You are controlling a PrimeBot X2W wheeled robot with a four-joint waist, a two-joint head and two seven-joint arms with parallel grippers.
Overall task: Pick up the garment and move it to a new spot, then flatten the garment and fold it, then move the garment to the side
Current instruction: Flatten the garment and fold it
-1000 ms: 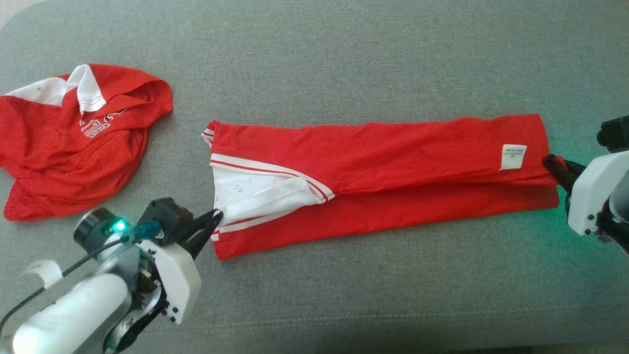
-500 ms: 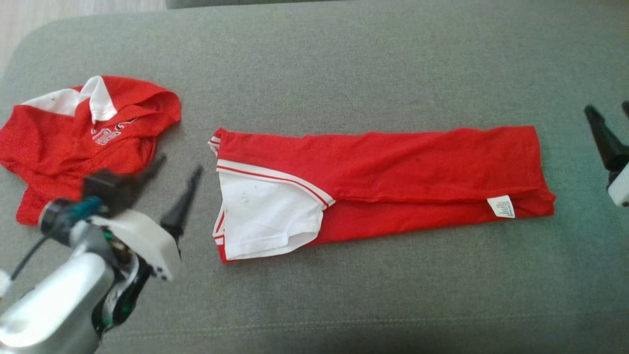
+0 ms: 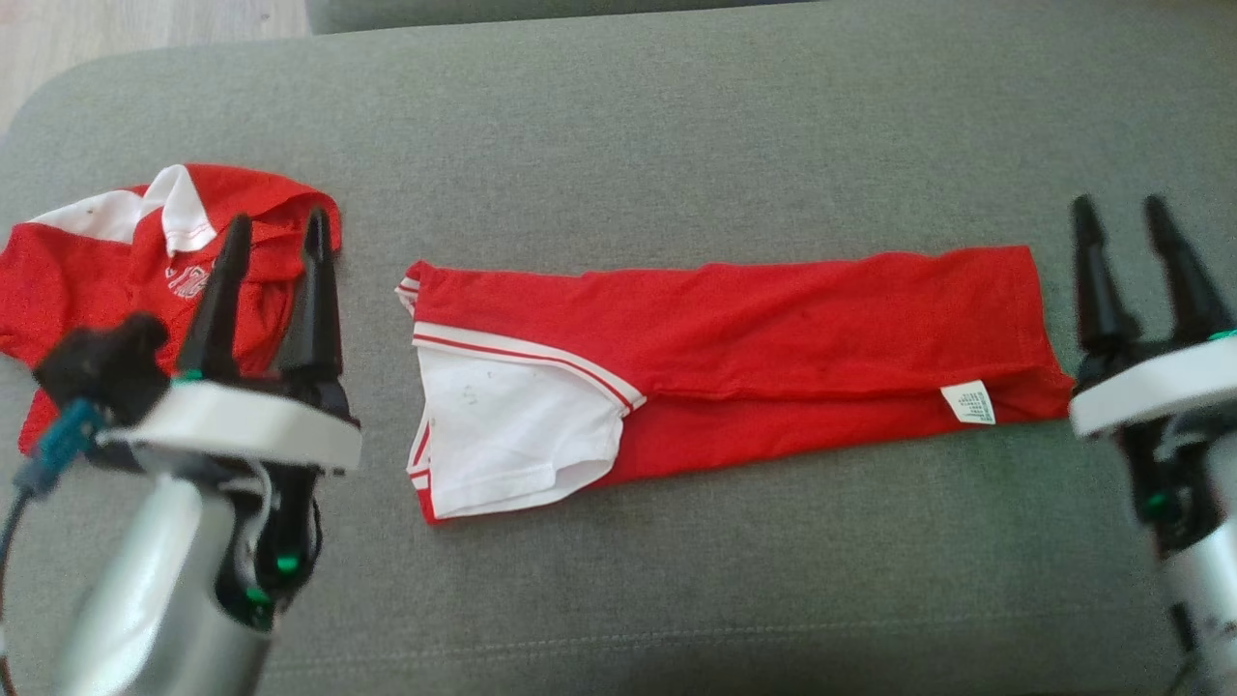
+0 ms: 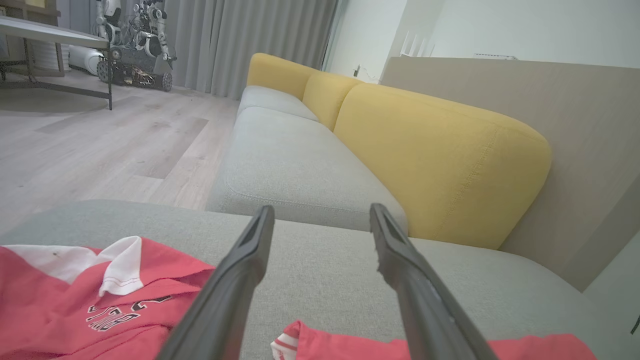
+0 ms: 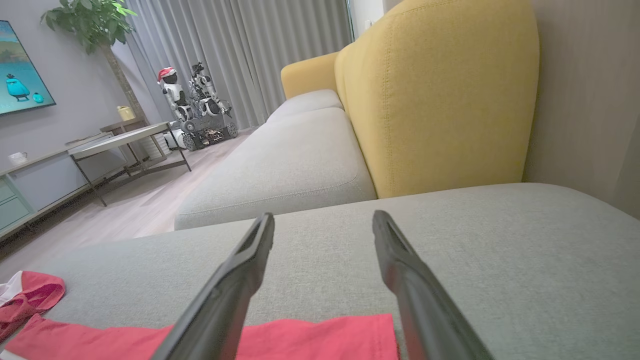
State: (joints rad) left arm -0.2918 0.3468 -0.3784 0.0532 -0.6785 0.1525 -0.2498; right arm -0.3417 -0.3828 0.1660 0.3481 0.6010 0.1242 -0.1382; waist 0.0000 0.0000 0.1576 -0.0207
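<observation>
beside the garment (image 3: 773, 329), left end effector (image 3: 278, 218) and right end effector (image 3: 1119, 205) hover (both spread, empty).

Left arm (image 3: 159, 580): jaws parted wide and empty, fingers (image 3: 311, 290) pointing forward, held above the seat just left of the folded red shirt (image 3: 773, 319). Right arm (image 3: 1203, 590): jaws likewise parted and empty, fingers (image 3: 1097, 290) forward, just right of that shirt.

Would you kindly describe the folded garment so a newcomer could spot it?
On the wide grey cushion, look to the middle. The folded garment lies there as a long flat red strip, with a white sleeve at its left end and a small white label near its right; the other red shirt, far left, lies crumpled.
</observation>
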